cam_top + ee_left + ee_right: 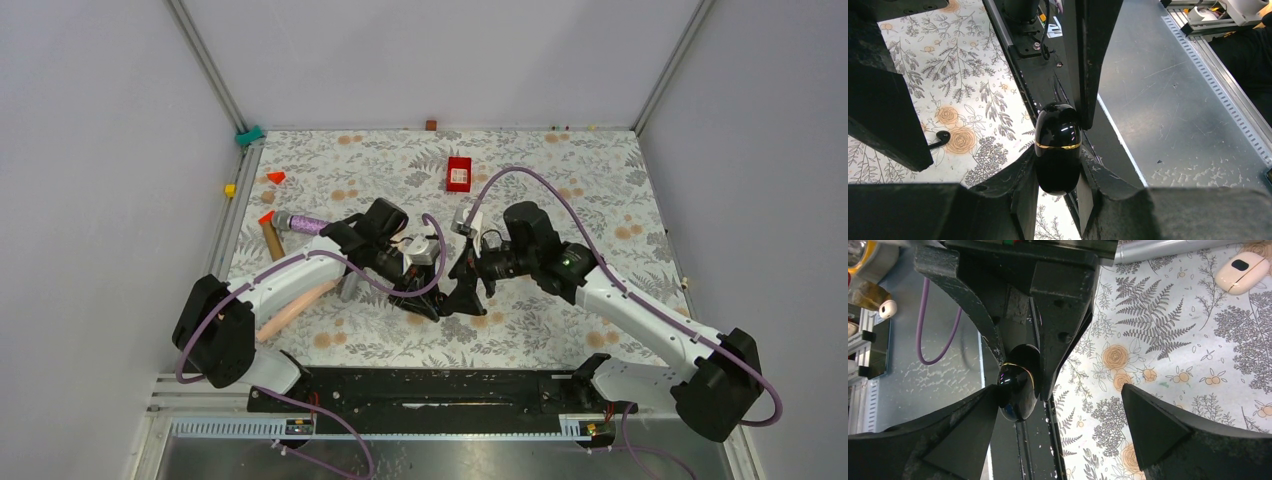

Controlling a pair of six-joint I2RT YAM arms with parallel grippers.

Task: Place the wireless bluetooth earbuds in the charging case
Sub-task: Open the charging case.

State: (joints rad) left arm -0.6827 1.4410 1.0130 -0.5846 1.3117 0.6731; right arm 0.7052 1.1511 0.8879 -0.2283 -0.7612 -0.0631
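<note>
The charging case is glossy black with a gold seam band and looks closed. My left gripper is shut on its lower half and holds it above the table's near edge. My right gripper stands open, and one of its fingers rests against the side of the case; the other finger is well apart over the cloth. One tiny black earbud lies on the floral cloth to the left of the case. In the top view the two grippers meet near the table's middle front.
A red box sits at the back centre. A white oval case and a silver pen-like cylinder lie on the cloth. Orange wedges, a purple cylinder, a brown block and a peach rod lie at the left.
</note>
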